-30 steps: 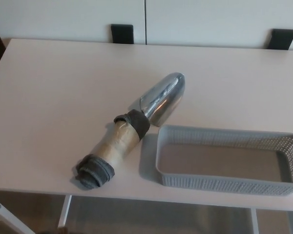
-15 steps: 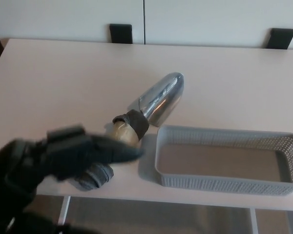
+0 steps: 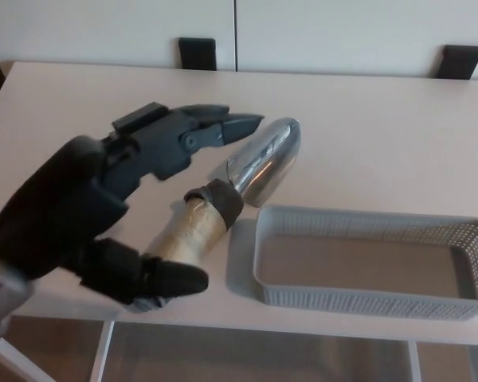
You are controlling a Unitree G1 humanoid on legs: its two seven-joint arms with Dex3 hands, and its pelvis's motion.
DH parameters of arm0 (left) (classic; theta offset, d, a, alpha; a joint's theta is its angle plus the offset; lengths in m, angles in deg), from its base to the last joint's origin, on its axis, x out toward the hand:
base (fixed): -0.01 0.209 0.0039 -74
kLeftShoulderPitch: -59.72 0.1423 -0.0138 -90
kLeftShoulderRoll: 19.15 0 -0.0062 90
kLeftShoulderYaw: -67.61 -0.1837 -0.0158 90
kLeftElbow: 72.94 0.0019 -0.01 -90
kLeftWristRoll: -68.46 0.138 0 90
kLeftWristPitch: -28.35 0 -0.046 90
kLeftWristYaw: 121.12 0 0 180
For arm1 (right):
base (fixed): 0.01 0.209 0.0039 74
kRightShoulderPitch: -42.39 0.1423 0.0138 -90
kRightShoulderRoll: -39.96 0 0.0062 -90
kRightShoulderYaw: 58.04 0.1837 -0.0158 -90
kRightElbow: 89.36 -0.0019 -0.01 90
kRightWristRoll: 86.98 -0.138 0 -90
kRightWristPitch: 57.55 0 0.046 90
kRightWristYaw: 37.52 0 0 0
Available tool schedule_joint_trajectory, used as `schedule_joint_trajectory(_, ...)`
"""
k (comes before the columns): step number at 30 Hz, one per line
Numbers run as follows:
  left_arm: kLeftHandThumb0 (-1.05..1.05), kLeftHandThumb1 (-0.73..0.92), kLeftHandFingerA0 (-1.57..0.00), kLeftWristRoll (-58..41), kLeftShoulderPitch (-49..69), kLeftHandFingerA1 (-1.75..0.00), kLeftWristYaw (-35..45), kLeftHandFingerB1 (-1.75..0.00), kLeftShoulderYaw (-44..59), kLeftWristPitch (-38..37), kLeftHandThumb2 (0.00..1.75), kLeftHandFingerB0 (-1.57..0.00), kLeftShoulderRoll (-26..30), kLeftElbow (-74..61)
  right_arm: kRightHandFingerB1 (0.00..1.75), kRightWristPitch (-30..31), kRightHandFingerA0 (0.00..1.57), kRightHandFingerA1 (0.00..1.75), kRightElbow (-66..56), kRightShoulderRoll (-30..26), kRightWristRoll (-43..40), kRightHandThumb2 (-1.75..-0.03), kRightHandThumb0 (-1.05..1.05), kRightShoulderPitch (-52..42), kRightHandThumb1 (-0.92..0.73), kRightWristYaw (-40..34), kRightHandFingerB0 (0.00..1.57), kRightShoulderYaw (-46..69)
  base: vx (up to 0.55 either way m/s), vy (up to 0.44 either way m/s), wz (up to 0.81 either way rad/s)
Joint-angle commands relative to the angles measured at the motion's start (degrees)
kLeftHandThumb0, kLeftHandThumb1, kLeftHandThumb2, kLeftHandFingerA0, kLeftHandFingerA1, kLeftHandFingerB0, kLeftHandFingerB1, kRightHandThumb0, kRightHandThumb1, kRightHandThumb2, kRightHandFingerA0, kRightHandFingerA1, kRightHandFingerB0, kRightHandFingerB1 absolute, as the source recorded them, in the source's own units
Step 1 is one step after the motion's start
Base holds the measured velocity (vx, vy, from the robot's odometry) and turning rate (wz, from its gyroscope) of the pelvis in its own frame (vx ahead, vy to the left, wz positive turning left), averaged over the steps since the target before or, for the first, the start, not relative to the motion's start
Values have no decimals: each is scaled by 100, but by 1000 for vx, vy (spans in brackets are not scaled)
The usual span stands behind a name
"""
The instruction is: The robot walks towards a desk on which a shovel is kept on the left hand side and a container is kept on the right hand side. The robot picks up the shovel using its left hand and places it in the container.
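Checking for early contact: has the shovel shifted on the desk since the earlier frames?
No. The shovel lies where it did beside the container.

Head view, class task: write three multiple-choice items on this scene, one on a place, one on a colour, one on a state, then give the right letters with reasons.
1. Where does the container stand relative to the shovel?
A. to its right
B. to its left
C. on top of it

2. What colour is the container?
A. red
B. grey
C. yellow

3. What is the state of the left robot hand?
A. shut on the shovel
B. holding the container
C. open, holding nothing

Answers: 1 A, the basket stands right of the shovel's handle. 2 B, its lattice walls are grey. 3 C, the fingers are spread apart over the handle, which lies on the desk.
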Motion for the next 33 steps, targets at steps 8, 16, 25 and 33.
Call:
schedule_joint_trajectory(8, -52, 34, 0, 3742, -807, -12, -1440, -16, -1748, 3352, 72, -1, -1122, 2447, 41, -130, 20, 46, -40, -90, 24, -71, -48, 100, -55, -14, 18, 35, 0, 0, 0)
schedule_joint_trajectory(16, -51, 33, 0, 4070, -590, -20, -1841, -23, -2013, 3725, 73, -3, -1576, 2668, 42, -176, 21, 47, -5, -109, 24, -72, -48, 124, -55, 16, 18, 30, 0, 0, 0)
schedule_joint_trajectory(25, -50, 34, 0, 4312, -446, -20, -2054, -23, -2040, 3911, 74, 0, -1661, 2781, 41, -118, 19, 46, 19, -79, -72, -71, -48, 90, -54, 92, 17, 62, 0, 0, 0)
schedule_joint_trajectory(33, -51, 34, 0, 4791, -357, -17, -2628, -21, -1836, 3823, 73, 0, -1490, 2531, 41, -241, 21, 45, -3, -144, 57, -71, -48, 45, -55, 57, 17, 2, 0, 0, 0)
